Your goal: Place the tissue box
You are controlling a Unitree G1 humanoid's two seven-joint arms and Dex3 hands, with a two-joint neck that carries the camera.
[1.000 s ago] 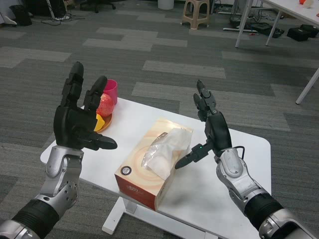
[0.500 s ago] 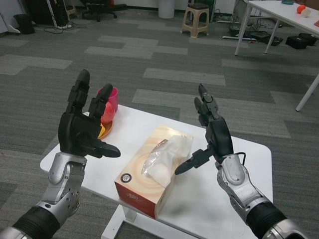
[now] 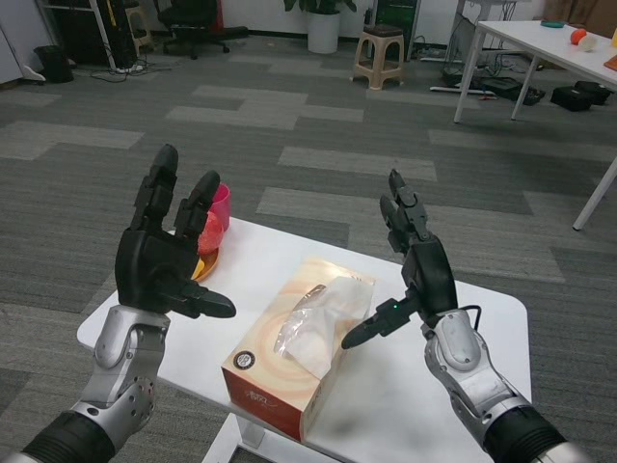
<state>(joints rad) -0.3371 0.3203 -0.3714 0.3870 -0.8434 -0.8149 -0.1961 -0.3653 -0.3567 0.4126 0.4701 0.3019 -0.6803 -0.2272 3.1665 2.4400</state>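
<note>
An orange and cream tissue box (image 3: 294, 352) lies on the white table (image 3: 482, 318), a white tissue sticking out of its top. My left hand (image 3: 166, 251) is raised to the left of the box, palm inward, fingers spread and empty. On the other side of the box, my right hand (image 3: 415, 265) is raised too, fingers apart, thumb pointing toward the tissue. Neither hand touches the box.
A pink cup (image 3: 218, 204), a red fruit (image 3: 203, 233) and an orange plate (image 3: 201, 264) sit at the table's far left corner, partly behind my left hand. On the carpet beyond are a plastic stool (image 3: 377, 53) and another white table (image 3: 540, 39).
The camera has tilted up, so the whole scene sits lower and more of the room shows. Both hands stay raised beside the box, fingers spread.
</note>
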